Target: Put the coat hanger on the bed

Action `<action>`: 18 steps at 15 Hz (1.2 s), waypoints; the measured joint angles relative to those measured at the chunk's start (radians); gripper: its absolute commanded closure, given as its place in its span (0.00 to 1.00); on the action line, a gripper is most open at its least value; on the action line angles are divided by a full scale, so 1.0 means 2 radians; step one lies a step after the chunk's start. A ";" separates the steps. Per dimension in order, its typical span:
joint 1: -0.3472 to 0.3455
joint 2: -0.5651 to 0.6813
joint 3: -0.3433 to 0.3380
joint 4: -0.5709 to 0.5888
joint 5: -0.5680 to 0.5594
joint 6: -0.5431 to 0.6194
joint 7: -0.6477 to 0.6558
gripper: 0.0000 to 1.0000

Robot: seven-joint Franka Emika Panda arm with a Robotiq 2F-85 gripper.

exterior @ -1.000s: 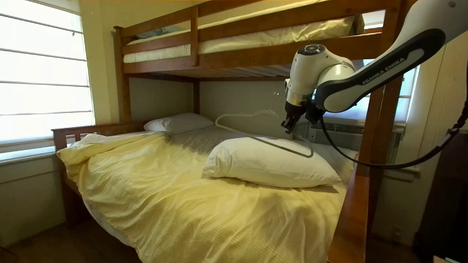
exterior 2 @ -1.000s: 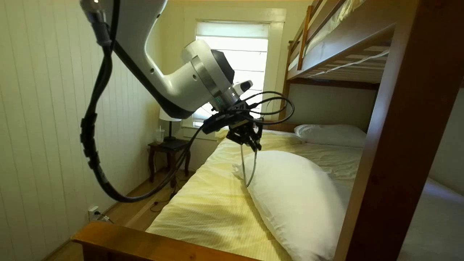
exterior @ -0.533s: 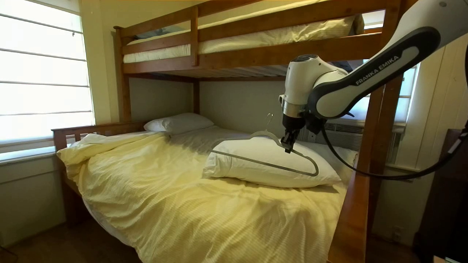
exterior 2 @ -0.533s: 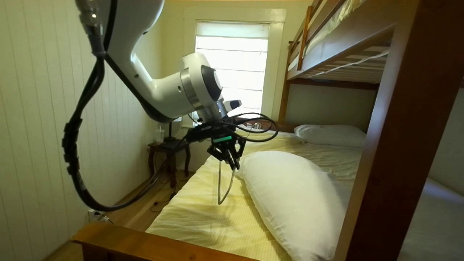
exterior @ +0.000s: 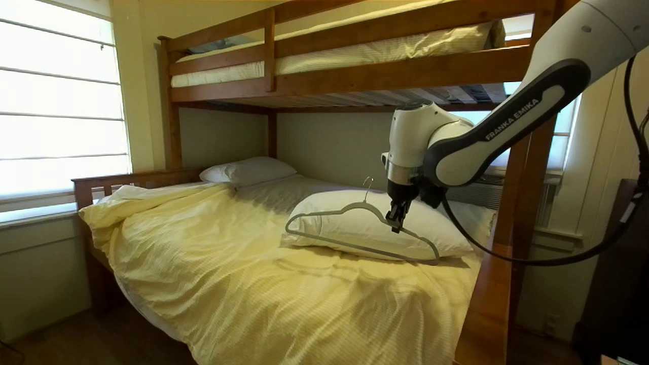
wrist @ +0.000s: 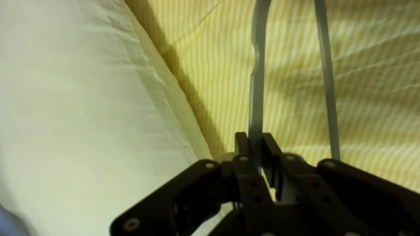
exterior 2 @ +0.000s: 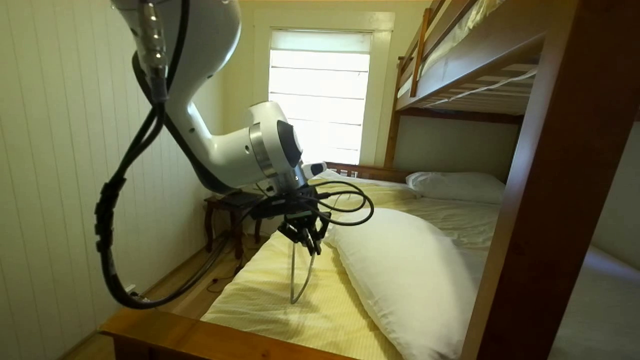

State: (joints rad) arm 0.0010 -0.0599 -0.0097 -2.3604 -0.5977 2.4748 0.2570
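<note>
The grey coat hanger (exterior: 364, 205) is held by my gripper (exterior: 395, 227) on one sloping shoulder. Its hook points up and its long bar hangs lowest, in front of the white pillow. It also shows edge-on in an exterior view (exterior 2: 292, 275) and between the fingers in the wrist view (wrist: 257, 98). My gripper also shows in an exterior view (exterior 2: 312, 251) and the wrist view (wrist: 254, 136), its fingers closed on the hanger. The bed (exterior: 228, 268) has a rumpled pale yellow cover directly under the hanger. The hanger's bar is low over it; I cannot tell whether it touches.
A large white pillow (exterior: 324, 203) lies beside the hanger. A smaller pillow (exterior: 251, 171) is farther back. The upper bunk's wooden rail (exterior: 405, 76) is above. A wooden end rail (exterior 2: 200, 335) and post (exterior 2: 545, 200) stand at the bed's end.
My gripper and the hanger have moved down. The hanger has gone from over the pillow to in front of it, low above the yellow cover. The grip has stayed closed.
</note>
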 measured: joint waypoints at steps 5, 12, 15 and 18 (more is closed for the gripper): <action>-0.007 0.048 -0.006 0.000 -0.070 0.047 0.074 0.96; -0.010 0.105 -0.040 0.014 -0.176 0.097 0.158 0.96; -0.014 0.129 -0.055 0.025 -0.191 0.122 0.165 0.96; -0.019 0.151 -0.064 0.041 -0.200 0.144 0.158 0.62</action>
State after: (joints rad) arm -0.0372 0.2422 -0.1379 -2.2775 -0.9968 2.7620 0.5721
